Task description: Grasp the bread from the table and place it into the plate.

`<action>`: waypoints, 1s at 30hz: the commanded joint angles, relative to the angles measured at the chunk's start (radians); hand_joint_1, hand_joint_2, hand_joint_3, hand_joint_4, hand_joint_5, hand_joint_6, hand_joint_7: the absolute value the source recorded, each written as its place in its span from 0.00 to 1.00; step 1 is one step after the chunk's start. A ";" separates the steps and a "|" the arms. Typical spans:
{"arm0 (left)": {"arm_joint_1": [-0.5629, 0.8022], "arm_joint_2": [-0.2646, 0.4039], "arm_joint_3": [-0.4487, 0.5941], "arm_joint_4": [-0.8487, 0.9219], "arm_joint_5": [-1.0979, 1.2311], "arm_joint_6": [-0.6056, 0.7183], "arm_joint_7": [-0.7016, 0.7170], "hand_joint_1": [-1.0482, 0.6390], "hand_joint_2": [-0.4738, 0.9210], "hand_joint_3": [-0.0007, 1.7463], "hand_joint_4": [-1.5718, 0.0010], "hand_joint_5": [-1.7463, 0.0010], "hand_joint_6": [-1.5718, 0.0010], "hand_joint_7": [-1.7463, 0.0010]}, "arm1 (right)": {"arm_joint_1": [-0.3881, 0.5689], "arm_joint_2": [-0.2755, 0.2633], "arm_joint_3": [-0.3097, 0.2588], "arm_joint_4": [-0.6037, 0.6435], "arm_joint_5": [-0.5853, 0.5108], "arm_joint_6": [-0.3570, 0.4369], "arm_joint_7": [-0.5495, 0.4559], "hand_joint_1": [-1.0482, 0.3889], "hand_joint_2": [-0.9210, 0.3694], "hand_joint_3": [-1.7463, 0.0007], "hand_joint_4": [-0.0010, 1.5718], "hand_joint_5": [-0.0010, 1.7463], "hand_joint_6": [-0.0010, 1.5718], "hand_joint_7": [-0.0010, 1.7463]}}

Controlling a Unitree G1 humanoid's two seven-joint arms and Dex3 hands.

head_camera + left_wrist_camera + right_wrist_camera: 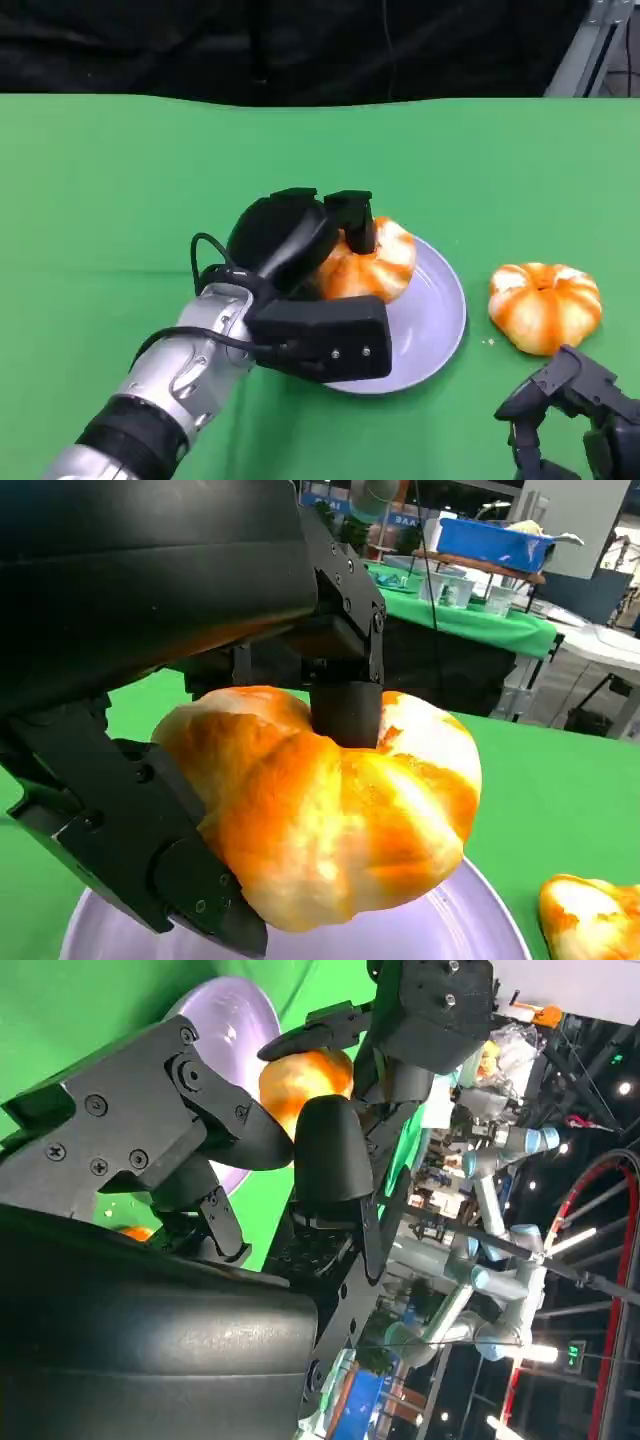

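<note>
An orange-and-white glazed bread roll (pixel 378 265) is gripped by my left hand (pixel 300 250) over the back left part of the lavender plate (pixel 435 320). In the left wrist view black fingers (pixel 345 705) clamp the roll (pixel 330 820) from both sides just above the plate (pixel 470 920); whether it touches the plate I cannot tell. A second roll (pixel 545 305) lies on the green cloth to the right of the plate. My right hand (pixel 575 410) hovers near the front right edge, fingers together and holding nothing. The right wrist view shows the held roll (pixel 300 1075) and the plate (pixel 225 1020).
A green cloth (pixel 120 180) covers the table, with a black backdrop behind its far edge. The second roll (pixel 590 920) lies close to the plate's right rim. A metal frame leg (pixel 585 50) stands at the back right.
</note>
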 commanded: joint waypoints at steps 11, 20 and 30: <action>-0.081 -0.038 -0.034 0.190 -0.019 -0.054 -0.020 0.59 0.98 0.13 0.56 0.00 0.62 0.05 | 0.008 0.011 0.010 -0.025 0.002 0.028 -0.008 0.65 0.31 0.33 0.53 1.00 0.48 0.87; -0.097 -0.043 -0.032 0.227 -0.020 -0.075 -0.007 0.59 0.98 0.13 0.57 0.00 0.62 0.06 | 0.009 0.010 0.012 -0.030 0.001 0.033 -0.009 0.65 0.31 0.32 0.53 1.00 0.48 0.87; -0.099 -0.044 -0.032 0.230 -0.021 -0.077 -0.006 0.59 0.99 0.12 0.57 0.00 0.61 0.06 | 0.009 0.010 0.012 -0.030 0.001 0.033 -0.010 0.65 0.31 0.32 0.53 1.00 0.48 0.87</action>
